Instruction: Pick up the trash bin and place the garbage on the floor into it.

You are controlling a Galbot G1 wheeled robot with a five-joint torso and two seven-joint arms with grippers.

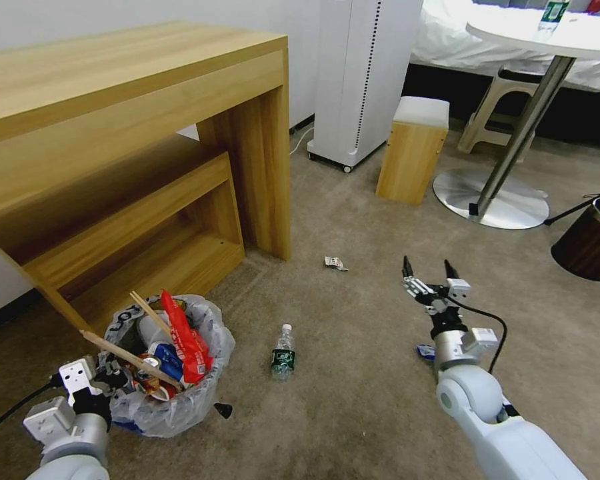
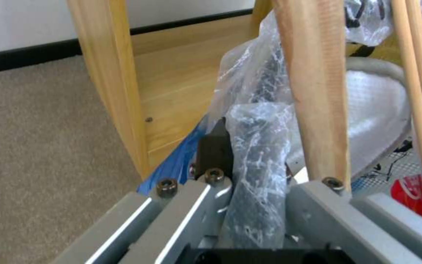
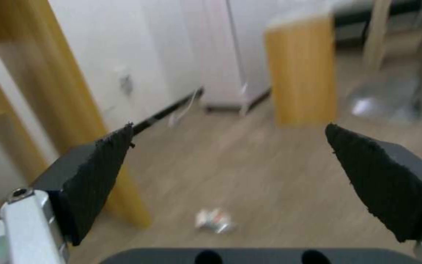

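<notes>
The trash bin [image 1: 180, 407], lined with a crinkled white bag, sits at the lower left of the head view. It holds garbage: a red wrapper [image 1: 183, 337], wooden sticks [image 1: 130, 357] and cans. My left gripper [image 1: 103, 377] is shut on the near rim; in the left wrist view the gripper [image 2: 252, 176] pinches the bag [image 2: 257, 121] beside a stick [image 2: 313, 91] and a white slipper [image 2: 377, 110]. On the beige floor [image 1: 360, 413] lie a green-labelled bottle [image 1: 283, 353], a crumpled wrapper [image 1: 335, 263] and a blue-white packet [image 1: 425, 351]. My right gripper [image 1: 430, 269] hovers open, with the wrapper [image 3: 213, 221] ahead of it.
A wooden desk [image 1: 133, 100] with a lower shelf stands just behind the trash bin. Farther back are a white appliance [image 1: 363, 80], a wooden stool [image 1: 413, 150] and a round table's metal base [image 1: 490, 193]. A dark brown bin [image 1: 590, 243] stands at the right.
</notes>
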